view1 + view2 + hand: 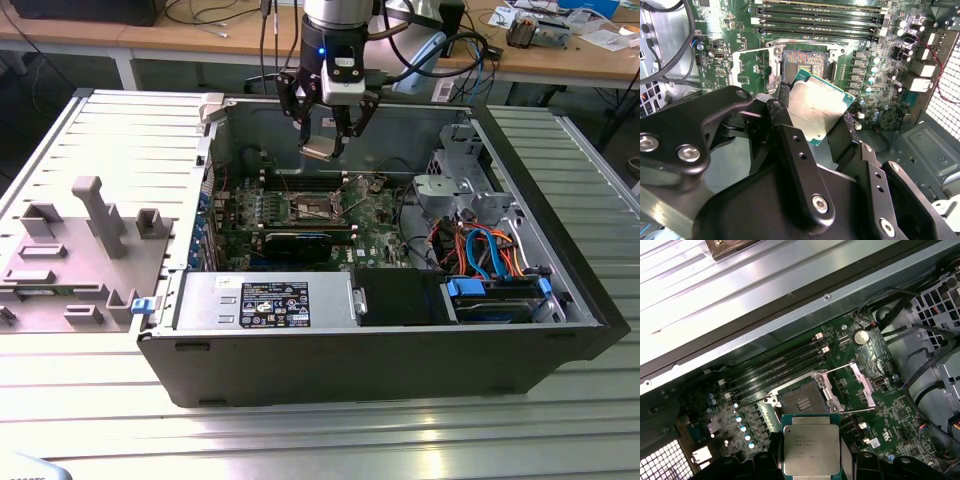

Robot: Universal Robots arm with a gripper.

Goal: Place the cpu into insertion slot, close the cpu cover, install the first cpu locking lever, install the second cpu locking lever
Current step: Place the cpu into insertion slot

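Silvery cpu within the pincer

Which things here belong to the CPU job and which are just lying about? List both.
Job: cpu, held in the gripper; insertion slot, empty; cpu cover, swung open.
Lying about: memory slots; graphics card; power supply; blue drive cables.

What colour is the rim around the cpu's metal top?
Green, framing the silvery-grey top of the cpu; it shows best in the first wrist view.
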